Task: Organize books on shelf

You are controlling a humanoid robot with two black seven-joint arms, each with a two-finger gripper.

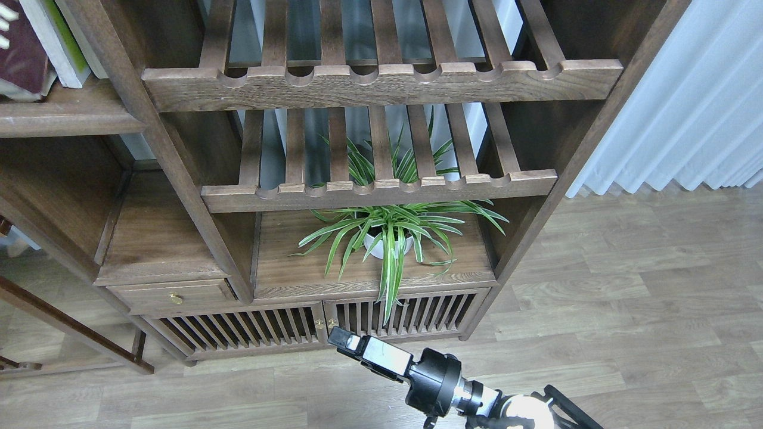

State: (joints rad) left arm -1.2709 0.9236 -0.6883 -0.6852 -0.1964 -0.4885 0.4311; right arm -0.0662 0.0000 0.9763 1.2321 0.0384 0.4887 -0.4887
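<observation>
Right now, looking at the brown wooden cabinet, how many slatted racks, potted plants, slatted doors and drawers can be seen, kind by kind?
Brown wooden slatted racks with notched front rails: 2
Green-and-white striped plant in a white pot: 1
Slatted wooden cabinet doors: 2
Wooden drawer with a brass knob: 1
Total: 6

A dark-brown wooden cabinet (179, 196) fills the left and centre of the frame. Two slatted racks (381, 83) with scalloped front rails are seen across the upper middle. A potted spider plant (390, 232) is set on a board below them. Slatted doors (322, 322) and a small drawer (173, 296) are seen lower down. Grey-brown plank flooring (626, 310) is seen at lower right, pale pleated curtains (697, 101) at upper right.
</observation>
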